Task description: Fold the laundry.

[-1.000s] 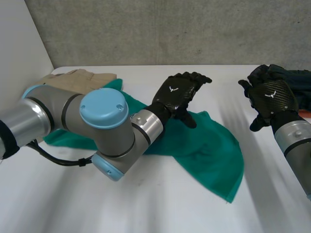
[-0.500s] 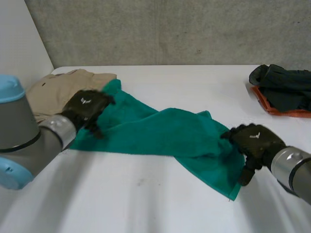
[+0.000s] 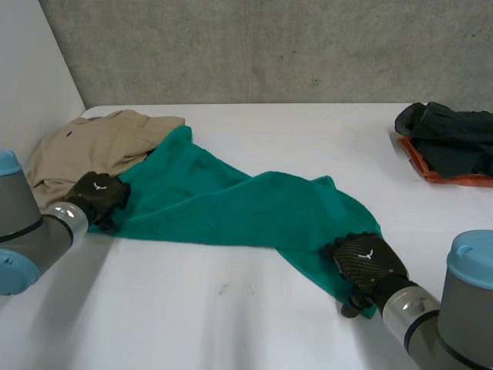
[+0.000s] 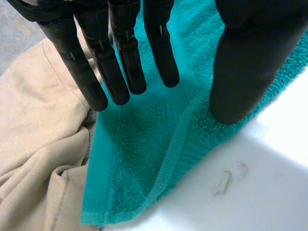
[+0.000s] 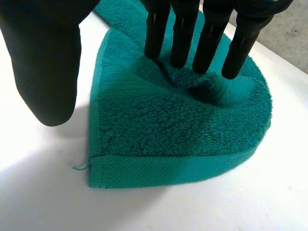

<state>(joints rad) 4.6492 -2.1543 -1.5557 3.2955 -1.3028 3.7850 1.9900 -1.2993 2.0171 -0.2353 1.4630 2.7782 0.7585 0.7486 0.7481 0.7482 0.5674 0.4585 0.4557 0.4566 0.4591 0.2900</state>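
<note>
Rumpled teal terry towel (image 3: 246, 204): lies slantwise across the white desk (image 3: 192, 324), left end touching a crumpled beige garment (image 3: 85, 146). Left robot hand (image 3: 98, 196): sits over the towel's left corner, fingers straight and apart, thumb down on the hem. Right robot hand (image 3: 362, 262): presses straight fingertips into the towel's right corner, thumb held apart, clamping nothing.

I have my left hand (image 3: 98, 196) low and palm down at the end of its left arm (image 3: 27, 223), the fingers (image 4: 120, 62) straight and close together and the thumb (image 4: 248, 62) set well apart from them. My right hand (image 3: 363, 262) sits low on its grey wrist (image 3: 400, 308), palm down, fingers (image 5: 207, 38) straight and side by side, thumb (image 5: 45, 62) held wide.
</note>
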